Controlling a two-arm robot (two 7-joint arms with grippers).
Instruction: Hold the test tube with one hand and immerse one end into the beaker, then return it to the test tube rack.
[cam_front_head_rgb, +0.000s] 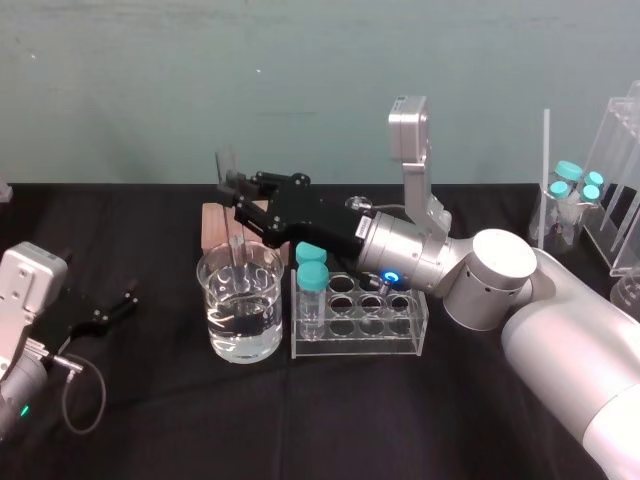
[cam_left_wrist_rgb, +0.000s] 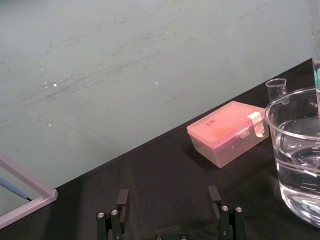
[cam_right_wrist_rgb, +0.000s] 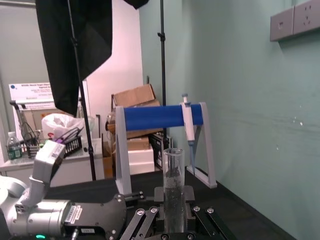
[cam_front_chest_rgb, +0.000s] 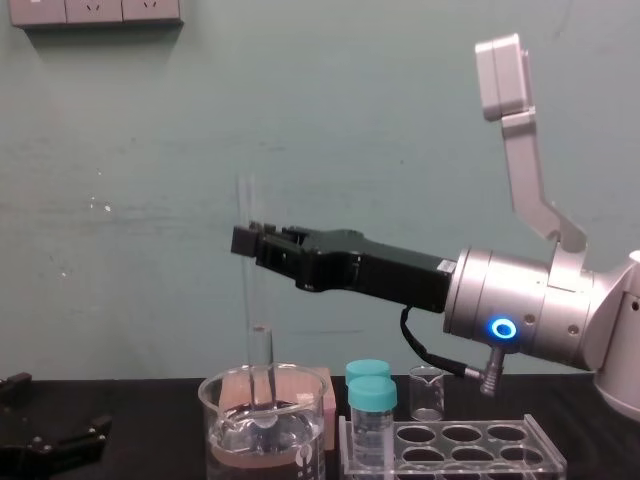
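A: Where is the test tube (cam_front_head_rgb: 236, 250) just now?

B: Standing upright in the beaker (cam_front_head_rgb: 214, 300) — its rounded end is down inside the glass, in the water, and its open top rises well above the rim.

A: What has hold of it?

B: The right gripper (cam_front_head_rgb: 236, 188), reaching in from the beaker's right, above the rim. It is clamped on the tube's upper part, with the glass pinched between its two sides.

A: And the other arm?

B: The left gripper (cam_front_head_rgb: 118, 305) sits low over the table (cam_front_head_rgb: 400, 420), well apart from the beaker on its left. It is spread wide, with nothing in it.

A: The test tube rack (cam_front_head_rgb: 400, 335)?

B: Just beside the beaker on its right — touching or not, I cannot tell. Two teal-capped vials (cam_front_head_rgb: 312, 272) stand in the holes nearest the beaker, and a pink box (cam_left_wrist_rgb: 225, 132) lies just behind it.
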